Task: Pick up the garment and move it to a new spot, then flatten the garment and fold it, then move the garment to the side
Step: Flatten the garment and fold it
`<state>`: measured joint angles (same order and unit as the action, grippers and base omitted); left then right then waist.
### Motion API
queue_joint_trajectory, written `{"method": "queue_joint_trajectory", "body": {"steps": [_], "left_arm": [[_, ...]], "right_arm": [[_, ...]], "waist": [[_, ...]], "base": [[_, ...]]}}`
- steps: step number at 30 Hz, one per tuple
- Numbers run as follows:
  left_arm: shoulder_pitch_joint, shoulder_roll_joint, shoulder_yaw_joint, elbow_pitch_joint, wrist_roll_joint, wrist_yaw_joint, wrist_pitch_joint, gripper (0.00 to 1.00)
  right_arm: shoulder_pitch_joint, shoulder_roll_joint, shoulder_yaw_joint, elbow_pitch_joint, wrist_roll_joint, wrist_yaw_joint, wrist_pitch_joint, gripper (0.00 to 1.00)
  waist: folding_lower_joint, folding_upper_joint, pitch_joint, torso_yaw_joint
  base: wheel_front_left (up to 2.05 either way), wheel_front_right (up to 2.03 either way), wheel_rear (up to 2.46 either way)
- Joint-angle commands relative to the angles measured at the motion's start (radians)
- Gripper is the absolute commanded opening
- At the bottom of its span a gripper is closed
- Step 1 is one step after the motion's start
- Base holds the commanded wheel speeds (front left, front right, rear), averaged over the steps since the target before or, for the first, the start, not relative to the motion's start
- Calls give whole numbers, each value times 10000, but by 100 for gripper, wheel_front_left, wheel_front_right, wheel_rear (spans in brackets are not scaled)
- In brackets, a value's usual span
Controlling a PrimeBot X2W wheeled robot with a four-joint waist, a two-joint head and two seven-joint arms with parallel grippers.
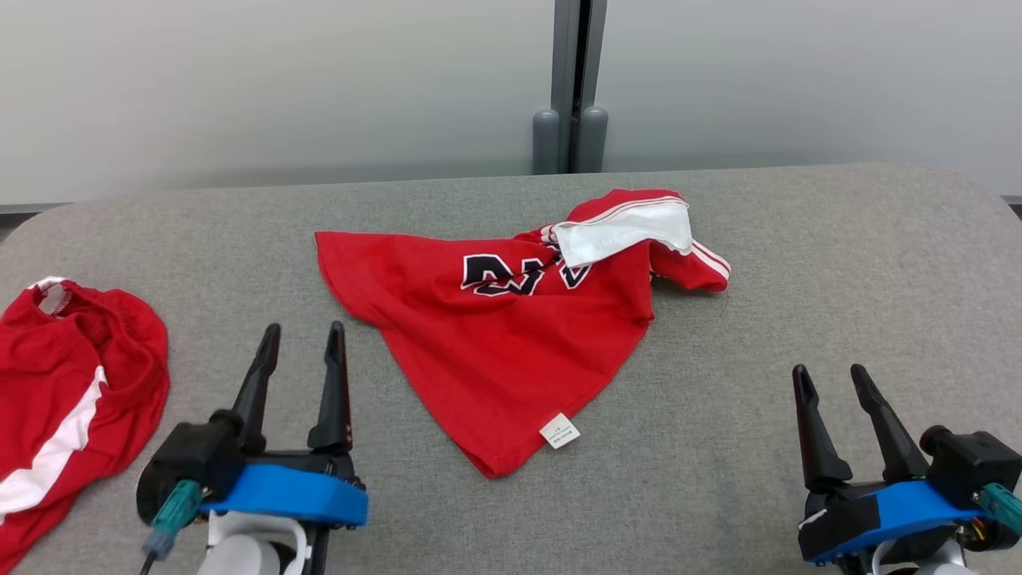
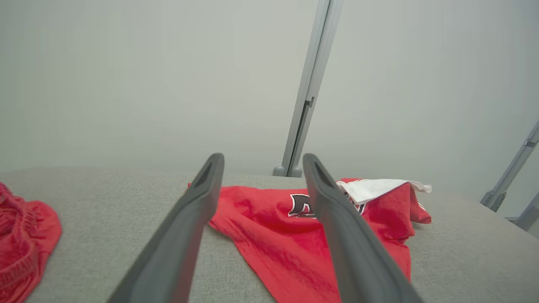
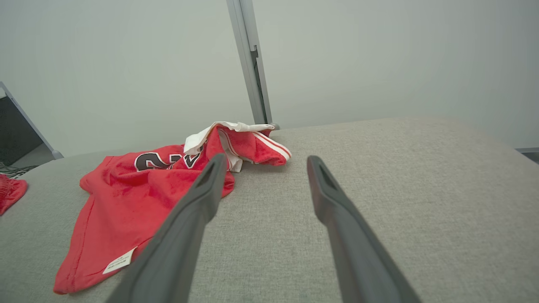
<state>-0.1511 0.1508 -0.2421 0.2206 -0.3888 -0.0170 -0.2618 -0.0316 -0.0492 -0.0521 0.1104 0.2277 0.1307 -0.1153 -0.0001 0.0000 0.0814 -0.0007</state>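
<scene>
The left jaws stand released, their two dark fingers spread and pointing away from the robot. In the left wrist view these fingers frame the left part of the jersey without closing on it. In the head view the inner fingertip sits just beside the jersey's left edge; it does not touch the cloth.

The right jaws are released too, fingers parted, well to the right of the jersey. In the right wrist view they rise over bare table, with the jersey off to their left.

The jersey is red and lies crumpled on the gray table. Its near end narrows to a corner toward the robot, where a small white label is turned up. Black lettering edged in white runs across its far part. At its far right end the cloth is bunched, with a white lining folded out over red trim with white stripes.

Well to the left of the jersey lies a second red garment with a white stripe, heaped. Beyond the jersey, a gray post stands against a pale wall.
</scene>
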Motion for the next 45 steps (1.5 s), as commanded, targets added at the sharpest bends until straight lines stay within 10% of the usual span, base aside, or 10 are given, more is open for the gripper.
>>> {"method": "queue_joint_trajectory", "body": {"steps": [1,30,45], "left_arm": [[351,-156,288,-243,50,22,-36,100],[2168,-712,1496,-181,1732,-1006,-44,100],[1131,-571,986,-403,1877,-1123,-44,100]], "right_arm": [[122,-23,-48,-33,-53,1,63,100],[43,-25,-74,162,-689,1,1615,100],[-4466,-880,-1523,4173,-1002,1,3522,100]], "waist": [[1,0,-38,39],[1,0,-538,433],[1,0,914,1434]], "base": [[0,0,0],[0,0,0],[0,0,0]]}}
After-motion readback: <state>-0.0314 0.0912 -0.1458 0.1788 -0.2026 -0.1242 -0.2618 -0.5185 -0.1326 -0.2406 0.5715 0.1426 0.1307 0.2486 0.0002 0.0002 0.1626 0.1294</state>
